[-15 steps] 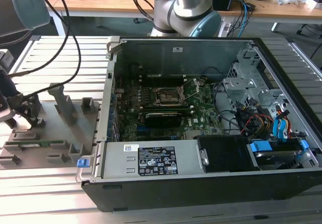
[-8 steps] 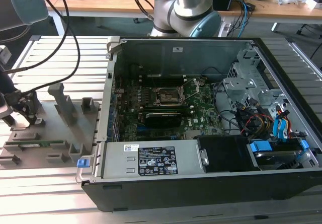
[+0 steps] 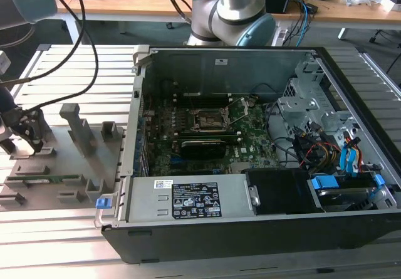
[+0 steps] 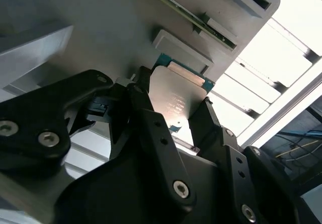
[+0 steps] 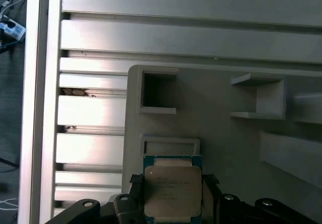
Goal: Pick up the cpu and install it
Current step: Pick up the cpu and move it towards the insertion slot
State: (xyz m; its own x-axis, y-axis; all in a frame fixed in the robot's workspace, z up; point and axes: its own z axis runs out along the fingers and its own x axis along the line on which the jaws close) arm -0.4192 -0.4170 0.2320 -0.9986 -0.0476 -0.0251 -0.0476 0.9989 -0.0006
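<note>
Second wrist view shows the fingers [image 4: 151, 128] clamped on opposite edges of the cpu [image 4: 178, 95], a light, stiff, probably fragile chip.

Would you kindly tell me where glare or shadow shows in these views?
Second wrist view: the table slats are blown out white and the cpu carries a soft sheen. First wrist view: the cpu is evenly lit, without glare. Exterior view: the case interior lies in shade.

Slats [image 4: 251, 73] glare white in the second wrist view; the computer case [image 3: 213, 69] interior sits dim.
</note>
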